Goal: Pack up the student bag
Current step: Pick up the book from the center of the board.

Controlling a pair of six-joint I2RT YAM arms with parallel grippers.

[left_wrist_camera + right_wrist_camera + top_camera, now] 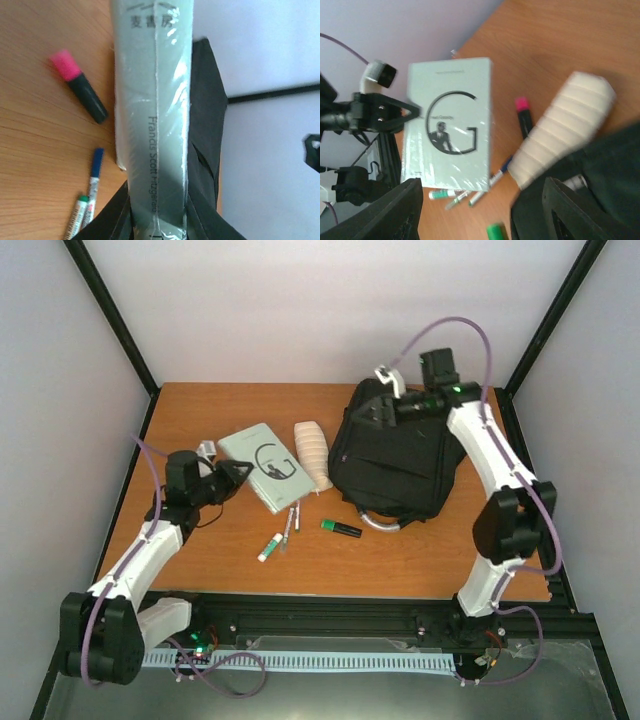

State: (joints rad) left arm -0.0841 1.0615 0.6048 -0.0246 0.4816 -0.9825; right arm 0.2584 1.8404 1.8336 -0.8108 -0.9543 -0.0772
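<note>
The student bag [395,455], a black soft backpack, lies at the back right of the table with its grey handle [380,524] toward me. My right gripper [387,405] hovers over the bag's far left corner. In the right wrist view it [480,220] is open with nothing between its fingers [385,215]. My left gripper [235,475] is shut on the edge of a pale green wrapped book [265,465]. The book's spine [152,115] runs up the left wrist view from between my fingers [107,222], with the bag [205,125] behind it.
A cream ribbed roll [312,453] lies between book and bag. A pink highlighter [77,85] and thin markers [291,524] lie near the book. A green-capped marker [270,547] and a green highlighter [340,528] sit nearer the front edge.
</note>
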